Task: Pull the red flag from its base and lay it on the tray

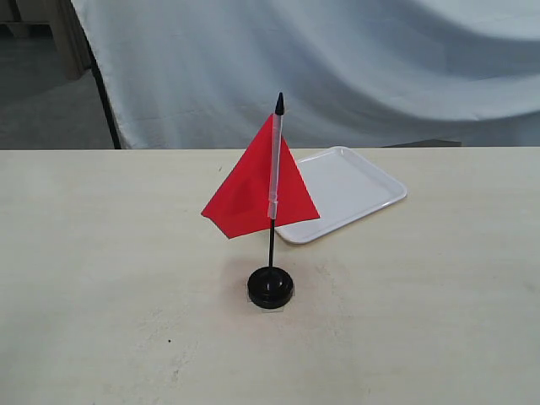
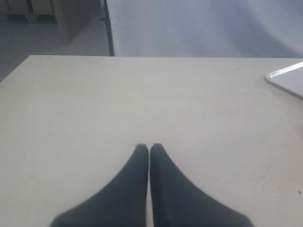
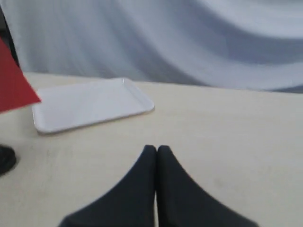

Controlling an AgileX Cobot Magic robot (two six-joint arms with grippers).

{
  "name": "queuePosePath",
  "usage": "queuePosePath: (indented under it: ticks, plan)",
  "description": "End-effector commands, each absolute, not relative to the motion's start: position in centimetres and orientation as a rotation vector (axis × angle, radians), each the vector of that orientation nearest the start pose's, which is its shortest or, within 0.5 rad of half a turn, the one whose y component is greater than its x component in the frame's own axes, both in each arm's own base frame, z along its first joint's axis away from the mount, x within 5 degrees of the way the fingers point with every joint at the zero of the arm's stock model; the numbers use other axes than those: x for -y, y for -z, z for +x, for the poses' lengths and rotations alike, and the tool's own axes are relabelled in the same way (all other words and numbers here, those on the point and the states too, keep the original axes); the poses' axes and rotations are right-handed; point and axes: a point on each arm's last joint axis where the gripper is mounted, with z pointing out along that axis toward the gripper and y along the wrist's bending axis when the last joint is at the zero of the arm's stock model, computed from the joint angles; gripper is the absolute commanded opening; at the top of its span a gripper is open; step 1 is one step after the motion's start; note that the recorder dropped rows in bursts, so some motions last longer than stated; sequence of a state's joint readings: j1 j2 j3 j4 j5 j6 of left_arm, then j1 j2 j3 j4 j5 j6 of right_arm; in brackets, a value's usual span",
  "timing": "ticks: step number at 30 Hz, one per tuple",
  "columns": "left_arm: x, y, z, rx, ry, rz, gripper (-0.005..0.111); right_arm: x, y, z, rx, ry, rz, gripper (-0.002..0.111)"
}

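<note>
The red flag stands upright in the round black base at the middle of the table, its black stick and whitish sleeve vertical. Just behind it to the right lies the white tray, with nothing in it. Neither gripper shows in the exterior view. In the left wrist view my left gripper is shut on nothing above bare tabletop, with a corner of the tray at the frame's edge. My right gripper is also shut on nothing; the tray, a piece of the flag and the base lie beyond it.
The pale wooden table spreads wide around the flag. A light grey cloth backdrop hangs behind the table's far edge, with a dark post at its left side.
</note>
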State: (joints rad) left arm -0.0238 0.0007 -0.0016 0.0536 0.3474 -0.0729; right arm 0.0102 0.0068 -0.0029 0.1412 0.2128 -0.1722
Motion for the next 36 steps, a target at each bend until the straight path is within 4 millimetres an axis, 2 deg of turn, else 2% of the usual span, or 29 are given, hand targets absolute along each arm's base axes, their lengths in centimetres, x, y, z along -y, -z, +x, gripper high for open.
queuePosePath:
  ticks: [1,8,12,14,15,16,20,22,23,26,29,30,31,33,35,36]
  plan:
    - [0.0,-18.2,5.4,-1.827,0.021,-0.019,0.001,0.1,-22.1,5.5,-1.398,-0.016,0.014,-0.001]
    - [0.0,-18.2,5.4,-1.827,0.021,-0.019,0.001,0.5,-25.0,4.5,-1.059,-0.015,0.075,-0.001]
    - [0.0,-18.2,5.4,-1.827,0.021,-0.019,0.001,0.7,-25.8,3.9,-0.932,-0.232,0.202,-0.001]
    - [0.0,-18.2,5.4,-1.827,0.021,-0.019,0.001,0.7,-26.3,3.5,-0.844,-0.408,0.278,-0.001]
    - [0.0,-18.2,5.4,-1.827,0.021,-0.019,0.001,0.6,-26.2,3.6,-0.846,-0.552,0.333,-0.001]
    - [0.0,-18.2,5.4,-1.827,0.021,-0.019,0.001,0.5,-26.2,3.7,-0.844,-0.603,0.352,-0.001]
    - [0.0,-18.2,5.4,-1.827,0.021,-0.019,0.001,0.3,-27.0,3.1,-0.749,-0.59,0.278,-0.001]
    - [0.0,-18.2,5.4,-1.827,0.021,-0.019,0.001,-0.3,-28.0,3.8,-0.783,-0.544,0.186,-0.001]
    - [0.0,-18.2,5.4,-1.827,0.021,-0.019,0.001,-1.0,-29.0,5.0,-0.857,-0.497,0.098,-0.001]
    - [0.0,-18.2,5.4,-1.827,0.021,-0.019,0.001,-2.1,-29.3,8.5,-1.005,-0.473,-0.021,-0.001]
    - [0.0,-18.2,5.4,-1.827,0.021,-0.019,0.001,-3.2,-26.4,13.6,-1.184,-0.46,-0.144,-0.001]
    - [0.0,-18.2,5.4,-1.827,0.021,-0.019,0.001,-3.4,-24.5,15.6,-1.279,-0.427,-0.188,-0.001]
    - [0.0,-18.2,5.4,-1.827,0.021,-0.019,0.001,-3.7,-23.4,16.8,-1.328,-0.419,-0.22,-0.001]
    - [0.0,-18.2,5.4,-1.827,0.021,-0.019,0.001,-4.4,-19.2,19.9,-1.53,-0.465,-0.296,-0.001]
    - [0.0,-18.2,5.4,-1.827,0.021,-0.019,0.001,-6.3,-14.8,23.6,-1.693,-0.589,-0.42,-0.001]
    - [0.0,-18.2,5.4,-1.827,0.021,-0.019,0.001,-7.0,-13.7,24.3,-1.719,-0.623,-0.454,-0.001]
